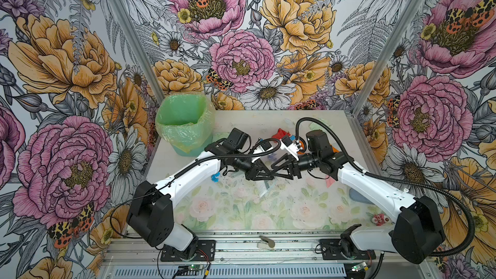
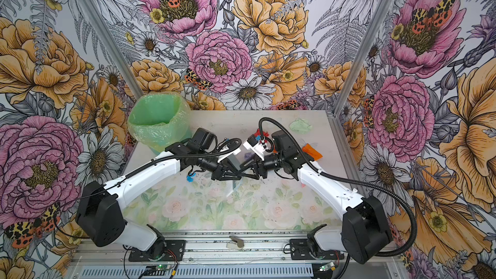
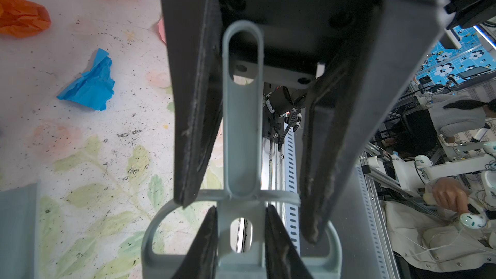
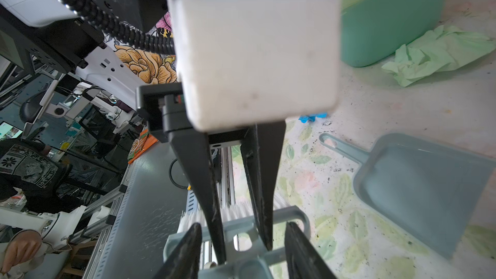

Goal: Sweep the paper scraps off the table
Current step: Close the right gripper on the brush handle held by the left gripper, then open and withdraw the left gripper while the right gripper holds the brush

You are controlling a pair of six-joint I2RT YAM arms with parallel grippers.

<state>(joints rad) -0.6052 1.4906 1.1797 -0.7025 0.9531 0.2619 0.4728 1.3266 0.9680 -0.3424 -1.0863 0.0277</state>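
left pincer (image 3: 241, 206), closest to its wrist lens, is clamped tight on the neck of one grey-blue plastic brush (image 3: 243, 130) with white bristles. right pincer (image 4: 243, 224) stands half spread, its fingers either side of the slotted handle, a gap showing on one side. paper scraps (image 3: 88, 81), thin and crumpled, lie on the speckled rose-print bench (image 1: 241, 210), mostly across its middle and far part: two orange, one blue and a pink sliver in the left wrist view, one pale green piece (image 4: 434, 52) beside the green lined bin (image 1: 185, 119). one smooth grey-blue dustpan (image 4: 418, 191) lies flat mid-bench, behind the left pincer.
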